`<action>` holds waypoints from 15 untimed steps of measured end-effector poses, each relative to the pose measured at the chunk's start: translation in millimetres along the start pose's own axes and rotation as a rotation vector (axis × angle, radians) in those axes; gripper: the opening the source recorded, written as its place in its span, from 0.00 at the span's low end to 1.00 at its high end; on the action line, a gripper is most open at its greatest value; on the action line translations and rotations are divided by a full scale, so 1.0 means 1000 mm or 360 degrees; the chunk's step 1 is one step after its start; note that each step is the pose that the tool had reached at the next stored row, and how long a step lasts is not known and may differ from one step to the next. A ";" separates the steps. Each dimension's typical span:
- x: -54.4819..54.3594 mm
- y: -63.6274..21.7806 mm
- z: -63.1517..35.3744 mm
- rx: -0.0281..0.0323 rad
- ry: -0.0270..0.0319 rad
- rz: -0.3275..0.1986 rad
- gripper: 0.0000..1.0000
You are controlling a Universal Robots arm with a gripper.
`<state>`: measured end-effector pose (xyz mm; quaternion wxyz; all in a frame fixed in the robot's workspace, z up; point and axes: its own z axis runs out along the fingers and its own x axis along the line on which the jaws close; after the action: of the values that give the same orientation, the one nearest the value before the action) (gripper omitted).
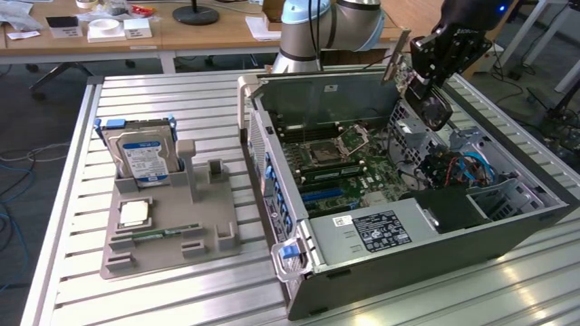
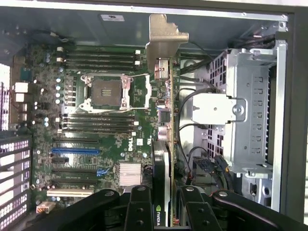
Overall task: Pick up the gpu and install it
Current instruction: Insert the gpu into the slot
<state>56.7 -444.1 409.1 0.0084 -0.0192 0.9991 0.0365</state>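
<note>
- I have the gpu in the gripper, so the pick-up is done. As I judge it, I am in the carry-and-align part of the install.
- The pincer is partly closed and clamped across the card's two flat faces. In the wrist view the fingers press in on either side of the card's near end.
- The card hangs edge-on above the open computer case, over the case's far corner at the exterior view's right. It is above the case rim and touches nothing inside.
- Its silver bracket is at the end away from the gripper.
- Inside the case the motherboard lies bare, with the expansion slots unoccupied.
- As I see it, seating calls for the card's contact edge to sit square over one long slot inside the case. The bracket must meet the case's rear wall, and the push down has to be straight.
- The cables inside the case, close beside the card's line, are my main worry.
</note>
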 end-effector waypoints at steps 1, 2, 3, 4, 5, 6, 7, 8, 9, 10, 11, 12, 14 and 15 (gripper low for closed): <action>0.000 0.0000 0.0001 -0.00004 0.00014 -0.0021 0.27; 0.000 0.0000 0.0001 -0.00008 0.00031 -0.0043 0.27; 0.000 0.0000 0.0002 -0.00012 0.00049 -0.0067 0.27; 0.000 0.0000 0.0003 -0.00017 0.00068 -0.0094 0.27; 0.000 0.0000 0.0004 -0.00022 0.00086 -0.0118 0.27; 0.000 0.0000 0.0004 -0.00026 0.00103 -0.0142 0.27; 0.000 0.0000 0.0006 -0.00031 0.00121 -0.0167 0.27; 0.000 0.0000 0.0008 -0.00038 0.00137 -0.0190 0.27; 0.000 0.0000 0.0010 -0.00040 0.00152 -0.0211 0.27; 0.000 -0.0001 0.0012 -0.00043 0.00167 -0.0233 0.27; 0.000 -0.0001 0.0014 -0.00048 0.00185 -0.0257 0.27; 0.000 -0.0001 0.0016 -0.00052 0.00202 -0.0281 0.27; 0.000 -0.0001 0.0019 -0.00061 0.00239 -0.0332 0.27; 0.000 -0.0001 0.0020 -0.00066 0.00257 -0.0358 0.27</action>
<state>56.7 -444.1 407.0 0.0044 -0.1315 0.9906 0.0373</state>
